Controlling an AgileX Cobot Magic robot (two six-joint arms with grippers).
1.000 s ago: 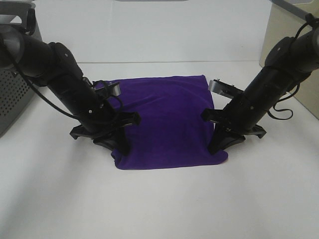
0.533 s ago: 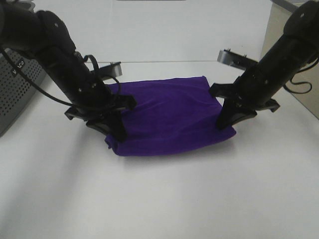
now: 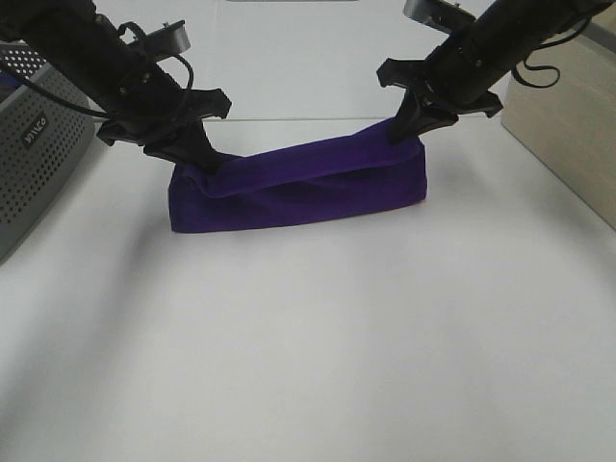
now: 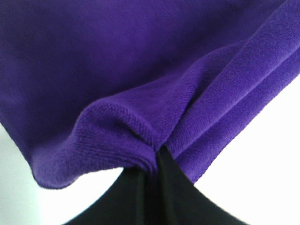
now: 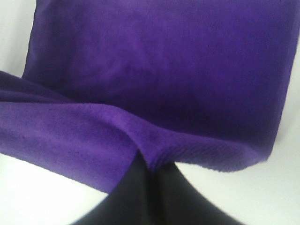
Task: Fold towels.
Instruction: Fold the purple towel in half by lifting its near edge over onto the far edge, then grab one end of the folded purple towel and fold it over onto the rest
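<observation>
The deep purple towel [image 3: 298,188] lies across the white table [image 3: 318,327] as a long narrow band, its near part lifted and carried toward the far edge. My left gripper [image 3: 202,162] is shut on the towel's left corner, and the left wrist view shows the towel [image 4: 140,84] pinched between the black fingers [image 4: 161,187]. My right gripper [image 3: 402,130] is shut on the towel's right corner, and the right wrist view shows the towel [image 5: 154,79] bunched at its fingers [image 5: 150,192]. The white tag is hidden.
A grey perforated basket [image 3: 38,144] stands at the left edge. A beige box [image 3: 568,125] stands at the right. The near half of the table is bare white surface.
Both grippers have lifted the towel's near corners and carried them up and toward the far edge. The towel has gone from a wide spread shape to a narrow band.
</observation>
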